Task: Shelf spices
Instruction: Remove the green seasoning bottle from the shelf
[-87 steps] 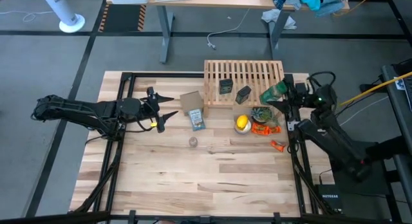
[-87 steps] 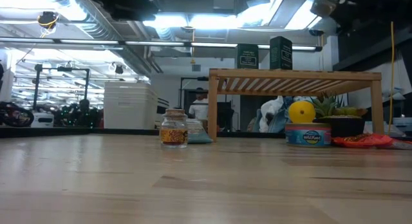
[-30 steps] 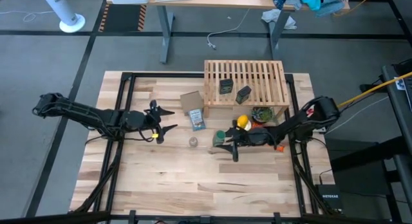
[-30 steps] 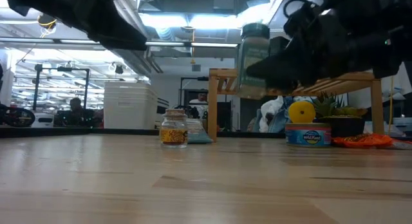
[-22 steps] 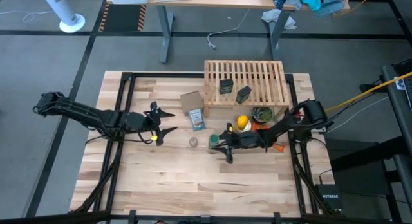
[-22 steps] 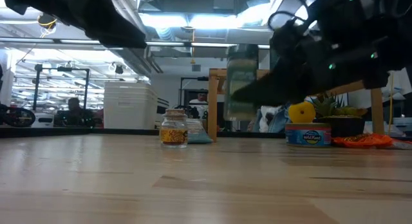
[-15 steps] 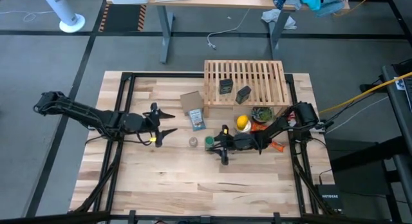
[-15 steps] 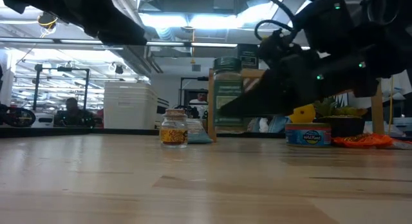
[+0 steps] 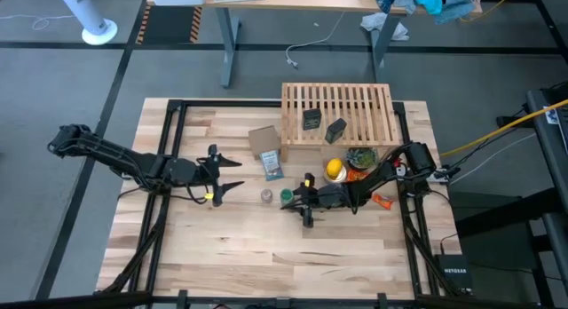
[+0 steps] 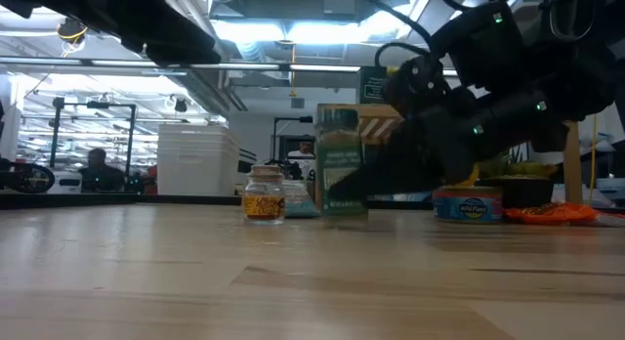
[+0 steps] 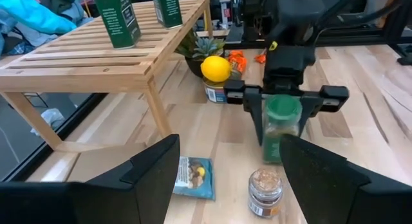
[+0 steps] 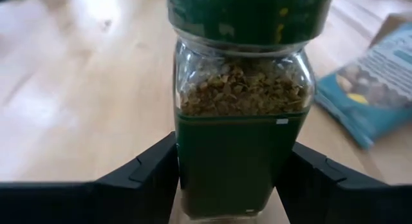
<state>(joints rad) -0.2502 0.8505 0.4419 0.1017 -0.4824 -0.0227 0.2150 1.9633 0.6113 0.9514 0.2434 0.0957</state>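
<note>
Wooden shelf (image 9: 351, 105) bearing two tins (image 9: 311, 119), one glass jar (image 9: 265, 196), one green bottle (image 9: 287, 196) between right tool (image 9: 300, 202) fingers, left tool (image 9: 226, 173) open

Both arms are dark, near-black, built of slim jointed links with black cables looped along them. The left arm (image 9: 124, 160) carries a small yellow mark near its wrist, at about 3 o'clock from its elbow. The right arm (image 9: 390, 171) shows tiny green lights and a red-and-white spot on its upper joint. The right gripper (image 11: 282, 100) has a blocky black crossbar with square end blocks. The left gripper (image 9: 224, 170) ends in two pointed, tapering black fingers (image 11: 154, 172).
</note>
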